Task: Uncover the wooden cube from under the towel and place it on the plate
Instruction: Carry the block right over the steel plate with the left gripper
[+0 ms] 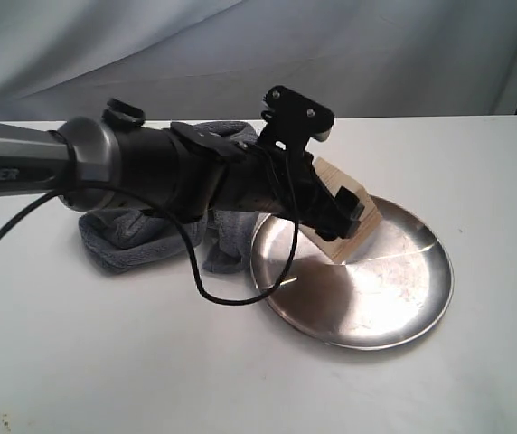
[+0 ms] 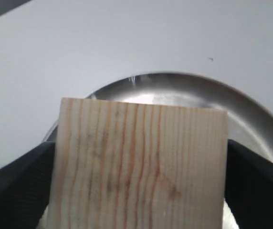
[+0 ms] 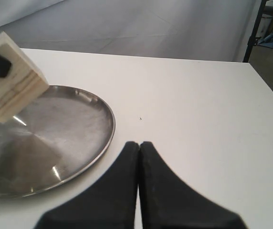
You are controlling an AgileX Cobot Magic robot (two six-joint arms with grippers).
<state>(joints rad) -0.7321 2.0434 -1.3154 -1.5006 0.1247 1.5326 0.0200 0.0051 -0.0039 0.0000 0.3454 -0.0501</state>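
The pale wooden cube [image 1: 349, 217] [image 2: 139, 164] [image 3: 10, 76] is tilted over the far-left part of the shiny steel plate [image 1: 394, 298] [image 2: 251, 112] [image 3: 74, 124]. My left gripper [image 1: 342, 215] [image 2: 139, 181] is shut on the cube, one black finger on each side face. Whether the cube's lower edge touches the plate I cannot tell. The dark-grey towel [image 1: 123, 237] lies crumpled on the table left of the plate, partly hidden behind the left arm. My right gripper [image 3: 140, 145] is shut and empty, low over the white table beside the plate's rim; it is outside the exterior view.
The left arm [image 1: 150, 172] stretches across the exterior view from the left, with a black cable [image 1: 231, 294] hanging down in a loop. A grey cloth backdrop [image 1: 258, 54] rises behind the white table [image 1: 105, 362]. The table's edge [image 3: 270, 95] and a dark stand [image 3: 253, 28] appear in the right wrist view.
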